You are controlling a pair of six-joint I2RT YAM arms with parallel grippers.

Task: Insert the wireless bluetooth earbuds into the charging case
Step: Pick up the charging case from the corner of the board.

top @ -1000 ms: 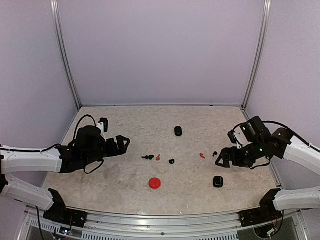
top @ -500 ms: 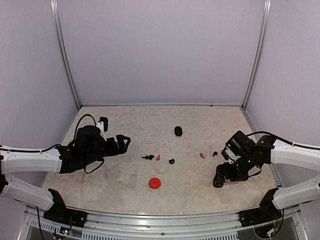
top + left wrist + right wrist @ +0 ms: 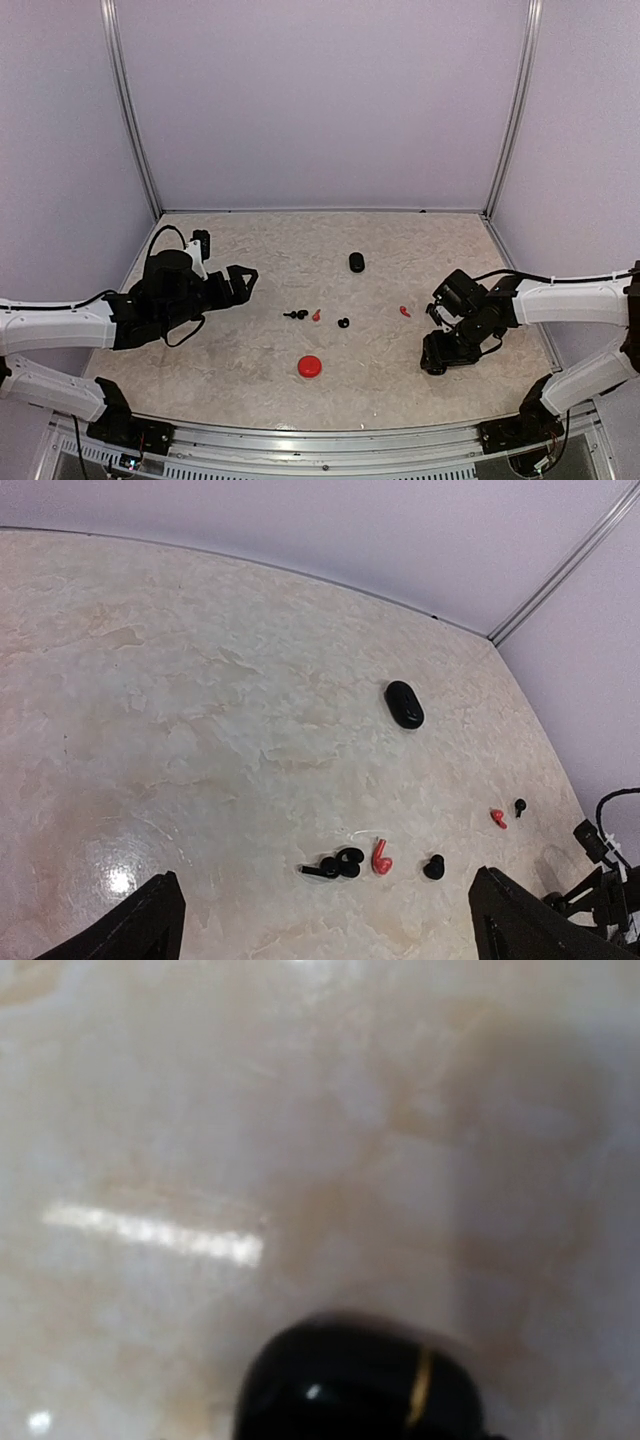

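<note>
While the left claw (image 3: 243,280) gapes wide, the right claw (image 3: 436,360), grip unclear, hangs over a glossy rounded black case (image 3: 360,1385).

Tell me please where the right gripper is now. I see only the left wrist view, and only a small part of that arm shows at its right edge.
Observer: In the top view the right gripper hangs low over the front right of the table.
Operator: Is something under it?
Observer: Yes. The right wrist view shows a glossy black pebble-shaped plastic case with a thin gold line, just below; whether the gripper touches it, I cannot tell.
Operator: Is there a case which I miss?
Observer: A red round plastic case lies nearer the front edge than the tiny black and red plastic earbuds; your view cuts it off.
</note>
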